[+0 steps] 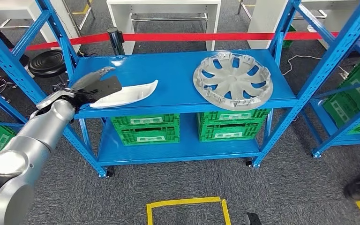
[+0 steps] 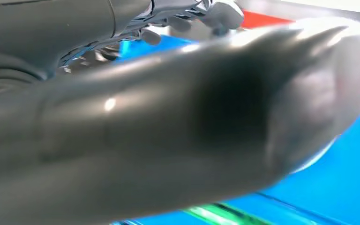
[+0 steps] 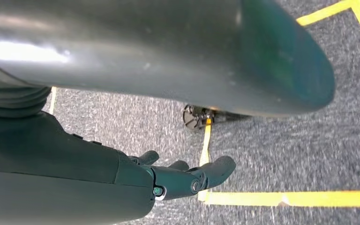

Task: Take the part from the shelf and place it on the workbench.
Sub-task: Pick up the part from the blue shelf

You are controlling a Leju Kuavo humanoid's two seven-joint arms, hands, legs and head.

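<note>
the left hand (image 1: pixel 96 84) reaches over the front left corner of the blue shelf (image 1: pixel 178 70), its dark fingers (image 1: pixel 108 86) lying on the near end of the white curved part (image 1: pixel 131 93), though i cannot tell whether they have closed on it or just rest there; the part lies on the top board near the front edge. the right hand (image 3: pixel 187 176) hangs over grey carpet and yellow floor tape (image 3: pixel 286 198), fingers apart with nothing in them. a silver wheel cover (image 1: pixel 233 80) lies well apart on the shelf's right side, green crates (image 1: pixel 145 129) below.
</note>
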